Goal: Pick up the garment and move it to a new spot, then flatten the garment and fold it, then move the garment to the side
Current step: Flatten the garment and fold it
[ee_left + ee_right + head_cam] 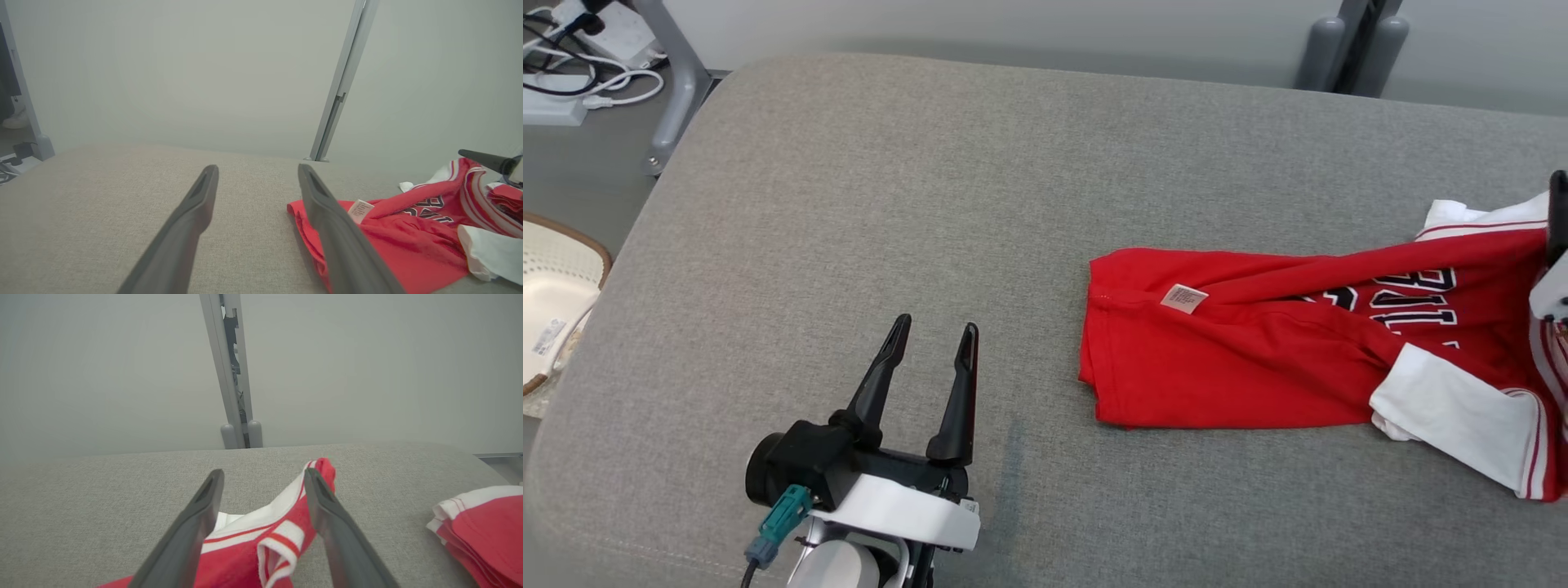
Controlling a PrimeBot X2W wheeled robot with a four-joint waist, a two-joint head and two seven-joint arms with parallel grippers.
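The garment (1241, 359), a red jersey with white trim and black lettering (1409, 298), lies bunched on the right part of the grey bench (866, 188). Its hem is toward the middle, with a white tag (1183, 298) turned up beside it. The head view gives the layout: the left hand (936, 327) is over bare bench well left of the garment, its 2 fingers spread with nothing between them. A white basket (556, 278) and cables (580, 73) lie off the bench's left end. The right wrist view gives what the head view cuts off at its edge: the right hand (264, 473) has its 2 fingers spread, and a raised red-and-white fold of the garment stands between them, against the right finger. A second, folded red-and-white pile (482, 522) sits apart to that side, and a grey post (229, 375) rises behind the bench. The left wrist view, low along the bench, shows the hem just past that hand's right finger and 1 dark finger of the right hand above the garment's far end.
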